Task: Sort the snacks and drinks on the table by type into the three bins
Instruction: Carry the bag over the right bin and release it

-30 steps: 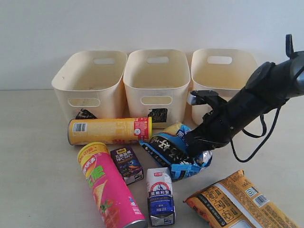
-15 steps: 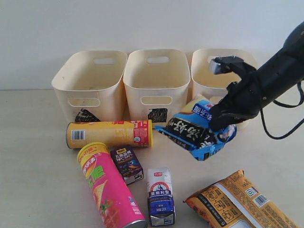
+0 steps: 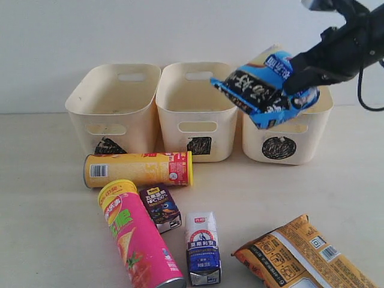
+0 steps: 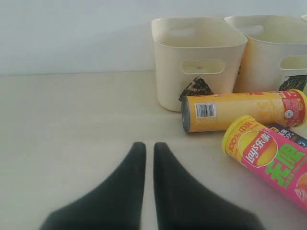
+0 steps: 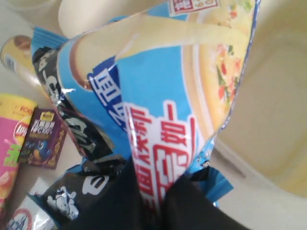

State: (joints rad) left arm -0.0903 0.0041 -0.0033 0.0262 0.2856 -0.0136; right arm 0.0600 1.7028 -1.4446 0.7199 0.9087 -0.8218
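Note:
My right gripper (image 3: 298, 83) (image 5: 158, 191) is shut on the blue-white-black bag (image 3: 261, 89) (image 5: 158, 96), holding it in the air over the front rim of the circle bin (image 3: 282, 147) (image 5: 273, 124). The square bin (image 3: 198, 123) and triangle bin (image 3: 111, 120) (image 4: 196, 62) stand to its left. On the table (image 3: 48, 228) lie the yellow tube (image 3: 138, 169) (image 4: 240, 111), the pink tube (image 3: 137, 237) (image 4: 268, 155), the dark purple carton (image 3: 160, 208) (image 5: 44, 140), the white and blue carton (image 3: 201, 247) and the orange-tan bag (image 3: 303, 255). My left gripper (image 4: 149, 146) hovers high over bare table, jaws nearly touching, holding nothing.
A pale wall (image 3: 60, 42) rises behind the three bins. The right arm's black cable (image 3: 363, 96) hangs at the far right. Bare table surface (image 4: 72, 124) stretches left of the tubes.
My right gripper has lifted the blue-white-black bag off the table and carried it up and back, from beside the yellow tube to above the circle bin's front. The left gripper shows no earlier view.

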